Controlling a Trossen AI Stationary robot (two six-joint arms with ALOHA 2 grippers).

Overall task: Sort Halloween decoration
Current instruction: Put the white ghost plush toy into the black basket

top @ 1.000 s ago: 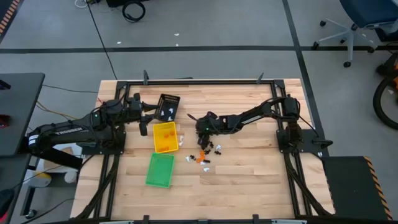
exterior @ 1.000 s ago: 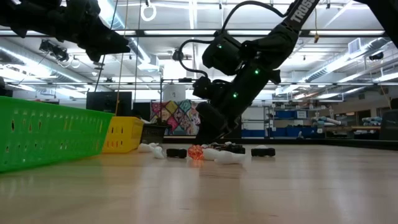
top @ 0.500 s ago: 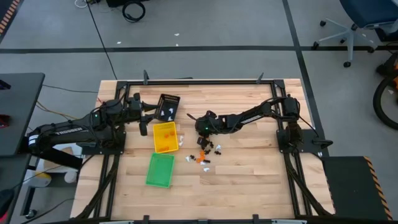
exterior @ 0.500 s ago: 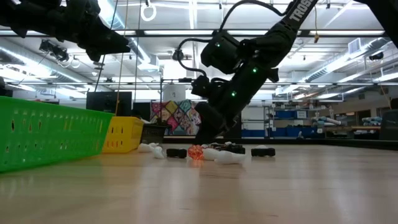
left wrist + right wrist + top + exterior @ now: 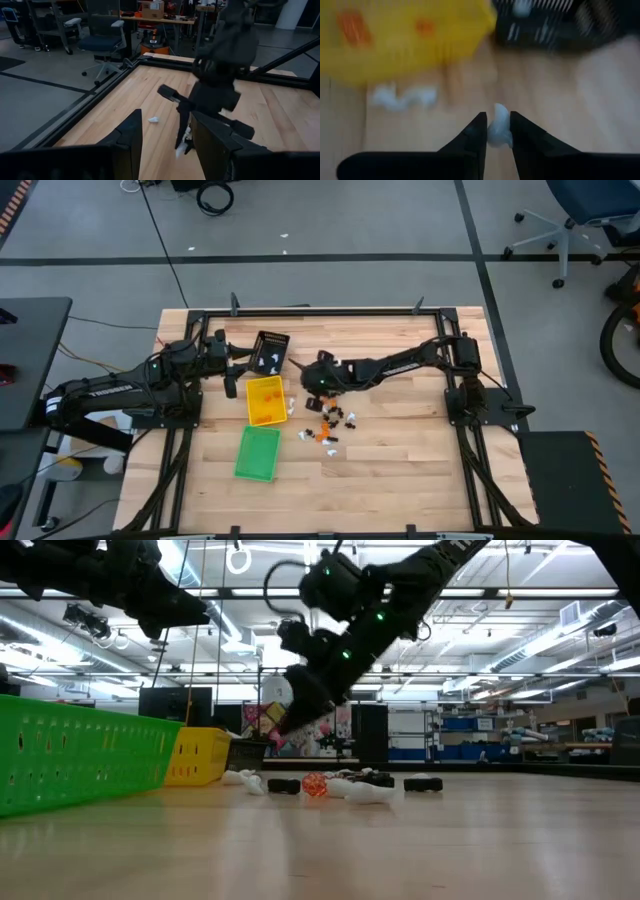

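Observation:
Halloween decoration trinkets, black, orange and white, lie in a loose pile (image 5: 330,425) on the wooden table; the low view shows them (image 5: 340,784) resting on the boards. My right gripper (image 5: 308,382) hangs above the table between that pile and the yellow tray (image 5: 265,400), shut on one small white trinket (image 5: 498,124). The same gripper (image 5: 283,723) is well above the boards in the low view. My left gripper (image 5: 167,150) waits open at the table's left (image 5: 232,370), touching nothing. My right gripper pinches the white trinket's near part (image 5: 497,135) between its two fingertips (image 5: 472,135). The trinket's rounded far end pokes out past the tips. The fingers slant downward, coming from the table's right. The trinket is lifted clear of the table.
A black tray (image 5: 270,350) holding white pieces stands far of the yellow tray, which holds orange pieces (image 5: 350,27). A green tray (image 5: 257,452) lies nearer. A few white trinkets (image 5: 400,96) lie on the boards beside the yellow tray. A black frame (image 5: 320,312) rims the table.
My right gripper has risen off the pile with the white trinket and gone toward the table's left and far side, closer to the yellow and black trays. The rest of the pile has stayed where it lay.

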